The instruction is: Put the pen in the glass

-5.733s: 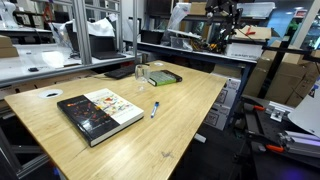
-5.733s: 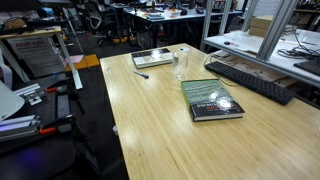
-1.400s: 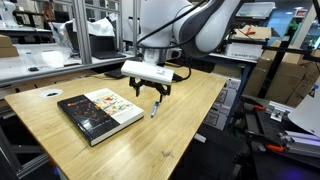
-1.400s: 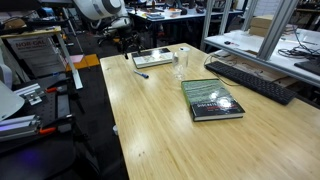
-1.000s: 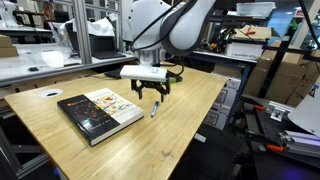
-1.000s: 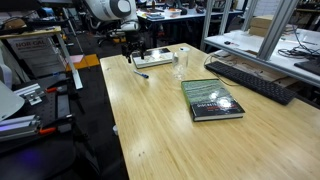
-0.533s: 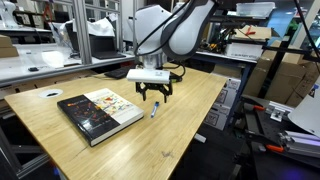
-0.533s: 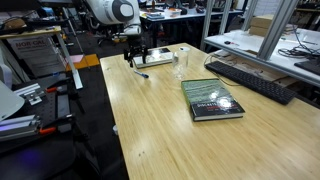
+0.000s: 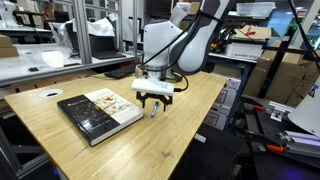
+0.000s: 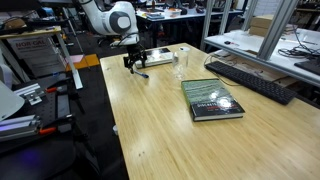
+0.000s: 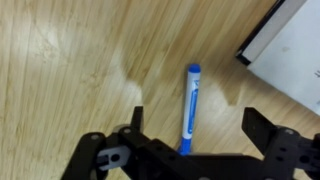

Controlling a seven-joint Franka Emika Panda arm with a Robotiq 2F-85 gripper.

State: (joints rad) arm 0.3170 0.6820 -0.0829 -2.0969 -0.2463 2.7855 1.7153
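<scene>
Both exterior views overlook the table [image 9: 180, 130] from different sides; the wrist view looks straight down, close.

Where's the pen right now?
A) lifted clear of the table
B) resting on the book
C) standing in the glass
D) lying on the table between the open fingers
D: the wrist view shows the pen flat on the table, with the fingers spread apart on either side.

Big arm [image 9: 180, 45]: white, smooth, shiny, made of fat round parts. Dark rings where parts join. Flat white box [image 9: 157, 87] at wrist. Next to box, black gripper [image 9: 153, 106], small and boxy. In wrist view, fingers [image 11: 264, 130] black and thick, grey metal bit [image 11: 112, 157] with round holes.
</scene>
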